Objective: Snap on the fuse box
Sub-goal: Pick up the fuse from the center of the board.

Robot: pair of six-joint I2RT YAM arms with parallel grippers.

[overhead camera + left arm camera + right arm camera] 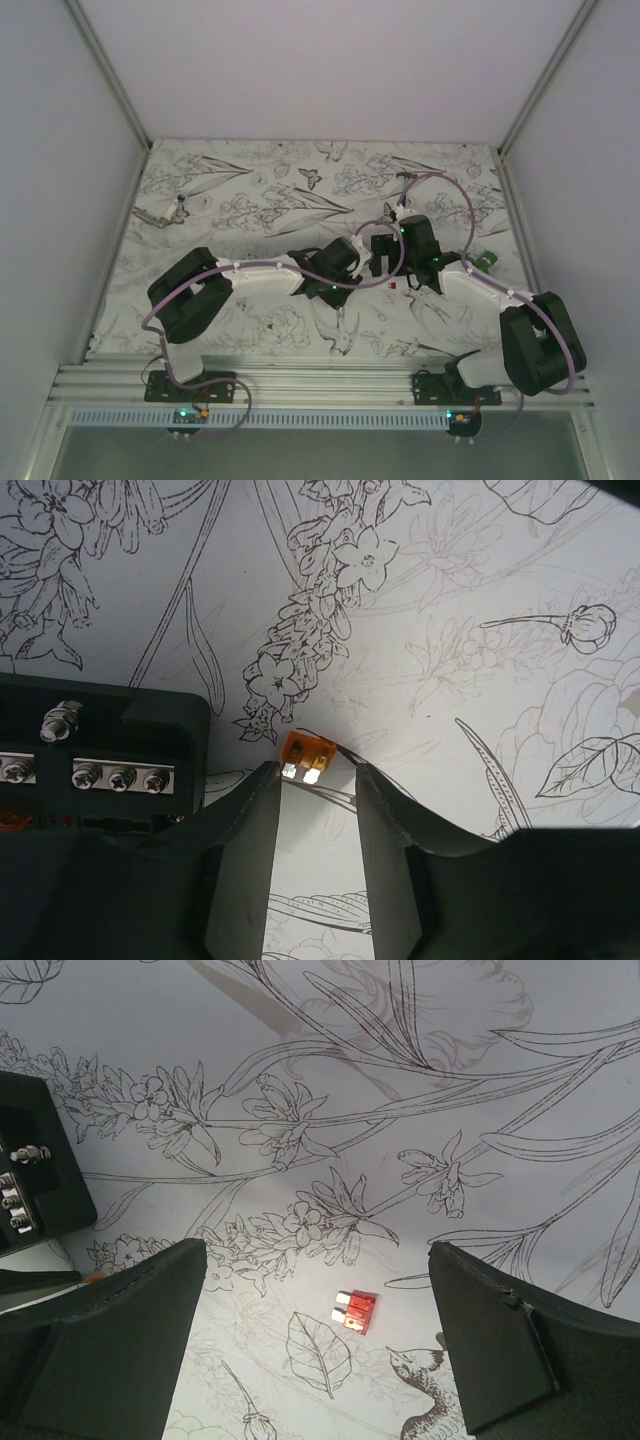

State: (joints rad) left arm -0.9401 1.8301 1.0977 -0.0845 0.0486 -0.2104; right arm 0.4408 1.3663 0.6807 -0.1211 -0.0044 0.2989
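Fuse box (150,720) lies flat on the flower-patterned desk (500,1060), just beside the left gripper (318,775) on its left side, screw terminals facing up. That gripper is partly open and straddles a small orange fuse (305,752) lying on the desk. The fuse sits right at the fingertips, close against the left finger, with a visible gap to the right one, so nothing is clamped yet. The right gripper (318,1255) is spread wide and empty above a red fuse (352,1312), which lies loose on the desk between its fingers.

The main risk, as I judge it, is the off-centre, tip-only hold. If the jaws shut from here, one finger meets the fuse first and may shove or twist it, or it may pop out from the tips. A crooked fuse would not seat in the box. The two arms also work near each other, so a bump could knock the box askew.
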